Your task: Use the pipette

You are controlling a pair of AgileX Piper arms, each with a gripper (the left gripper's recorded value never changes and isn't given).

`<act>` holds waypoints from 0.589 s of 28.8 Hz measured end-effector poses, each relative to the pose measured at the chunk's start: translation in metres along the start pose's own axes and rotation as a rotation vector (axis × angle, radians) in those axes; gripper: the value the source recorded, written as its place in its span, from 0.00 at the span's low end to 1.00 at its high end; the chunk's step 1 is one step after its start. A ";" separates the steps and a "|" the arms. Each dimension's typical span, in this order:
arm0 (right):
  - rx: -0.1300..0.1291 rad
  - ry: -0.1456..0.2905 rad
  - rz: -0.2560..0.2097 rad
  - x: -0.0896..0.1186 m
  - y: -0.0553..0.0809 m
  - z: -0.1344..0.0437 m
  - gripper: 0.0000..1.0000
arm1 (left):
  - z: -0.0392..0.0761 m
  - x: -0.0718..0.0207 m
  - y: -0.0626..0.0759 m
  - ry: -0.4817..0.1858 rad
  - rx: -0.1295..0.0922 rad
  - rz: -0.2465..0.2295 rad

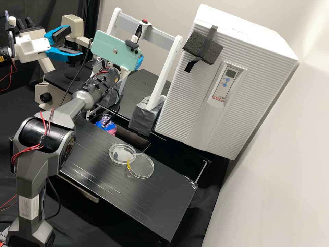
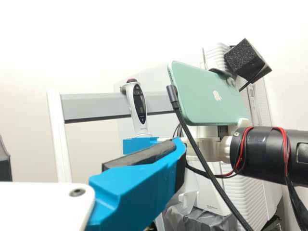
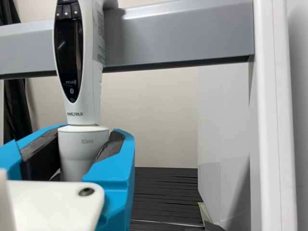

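On the black surface (image 1: 161,206), in front of the white-and-grey rack (image 1: 164,65), lie two clear round dishes. One dish (image 1: 121,153) is nearer the rack's foot. The other dish (image 1: 140,165) lies a little farther out, its rim overlapping the first, with a small yellow piece (image 1: 129,164) where they meet. A small bottle of pink liquid (image 1: 109,125) stands in a blue holder just left of the rack's taped foot, as the high view shows it.

The pipette (image 3: 79,72) hangs upright from the rack's grey crossbar, near the bar's middle. The right claw (image 3: 82,139) is up at the rack, just under the bar. Its blue fingers (image 3: 115,163) sit on both sides of the pipette's lower barrel and pinch it. A green phone (image 1: 114,48) is clamped to this arm just in front of the crossbar.

The left claw (image 1: 70,43) hangs well to the left of the rack, at about crossbar height. Its two fingers are spread apart with nothing between them — it points toward the rack. Below it stands a beige microscope (image 1: 48,92).

Just right of the rack stands a tall white ribbed machine (image 1: 240,75), with a black foam block (image 1: 202,48) taped to its upper front corner.
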 end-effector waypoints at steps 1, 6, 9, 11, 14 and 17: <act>-0.004 0.000 0.000 0.000 0.000 0.000 1.00 | 0.000 0.0000 0.000 0.000 0.000 0.000; -0.044 0.002 0.009 0.000 0.001 0.000 1.00 | 0.000 0.0000 0.000 0.000 0.000 0.000; -0.050 -0.001 0.014 -0.001 -0.001 0.002 1.00 | 0.000 0.0000 0.000 0.000 0.000 0.000; -0.052 -0.007 0.014 -0.001 -0.003 0.005 1.00 | 0.000 0.0000 0.000 0.000 0.000 0.000; -0.056 -0.026 -0.002 -0.004 -0.008 0.013 1.00 | 0.000 -0.0004 -0.001 0.001 -0.001 -0.002; -0.053 -0.035 -0.012 -0.008 -0.010 0.015 1.00 | 0.000 -0.0022 -0.004 0.003 -0.004 -0.014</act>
